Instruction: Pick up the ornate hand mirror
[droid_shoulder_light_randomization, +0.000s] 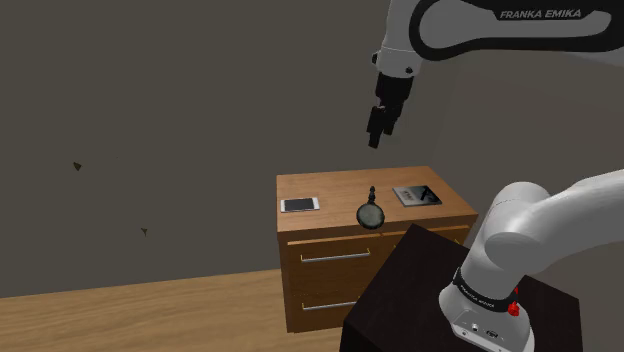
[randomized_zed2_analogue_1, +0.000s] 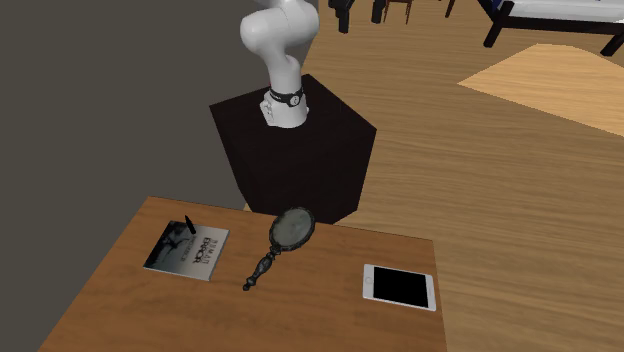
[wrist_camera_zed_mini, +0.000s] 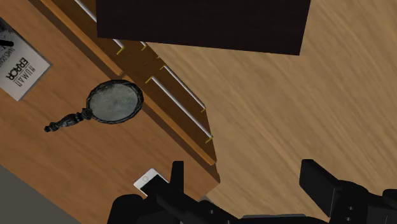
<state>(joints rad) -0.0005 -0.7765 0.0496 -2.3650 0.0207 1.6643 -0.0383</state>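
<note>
The hand mirror (droid_shoulder_light_randomization: 371, 213) lies flat on the wooden dresser top (droid_shoulder_light_randomization: 340, 185), near the front edge. It has a dark ornate frame, a round greyish glass and a thin turned handle. In the second exterior view the mirror (randomized_zed2_analogue_1: 290, 232) lies in the middle of the top, with its handle pointing away from the stand. My black gripper (droid_shoulder_light_randomization: 376, 134) hangs high above the dresser, well clear of the mirror. In the wrist view the mirror (wrist_camera_zed_mini: 114, 103) lies far ahead of the gripper (wrist_camera_zed_mini: 248, 191), off to one side. The fingers (wrist_camera_zed_mini: 176, 179) stand apart with nothing between them.
A white-edged phone (randomized_zed2_analogue_1: 400, 287) lies to one side of the mirror and a grey book (randomized_zed2_analogue_1: 187, 250) to the other. The black stand (randomized_zed2_analogue_1: 300, 150) sits close against the dresser. The dresser front has four drawers (droid_shoulder_light_randomization: 335, 257). Wood floor (wrist_camera_zed_mini: 286, 114) surrounds it, and a grey wall (droid_shoulder_light_randomization: 150, 120) stands behind.
</note>
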